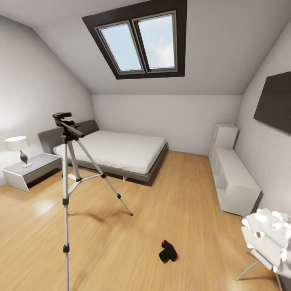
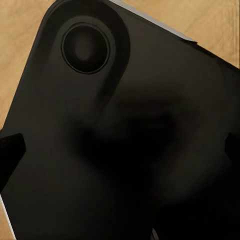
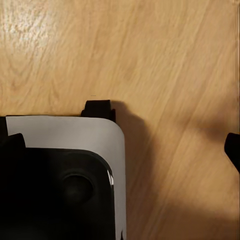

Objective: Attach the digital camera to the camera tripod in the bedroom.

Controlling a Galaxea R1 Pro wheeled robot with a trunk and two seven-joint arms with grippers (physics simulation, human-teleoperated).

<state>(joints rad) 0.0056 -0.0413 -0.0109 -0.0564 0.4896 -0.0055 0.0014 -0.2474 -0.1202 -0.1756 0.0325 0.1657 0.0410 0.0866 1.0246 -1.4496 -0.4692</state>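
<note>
The camera tripod [image 1: 66,178] stands on the wood floor at the left of the head view, silver legs spread, and its black head [image 1: 64,119] with the pan handle carries nothing. The digital camera [image 1: 167,251], small and black with a red button, lies on the floor to the tripod's right, well apart from it. In the left wrist view my left gripper [image 2: 120,150] is open over the robot's black body, its dark fingertips [image 2: 11,150] at the picture's edges. My right gripper [image 3: 120,147] is open too, above bare floor beside the robot's white-and-black base [image 3: 65,135].
A grey-framed white bed [image 1: 117,151] stands behind the tripod, with a nightstand [image 1: 30,169] and lamp [image 1: 18,145] at far left. A white shelf [image 1: 234,178] and a black TV [image 1: 277,101] line the right wall. A white perforated chair [image 1: 268,238] sits at the lower right.
</note>
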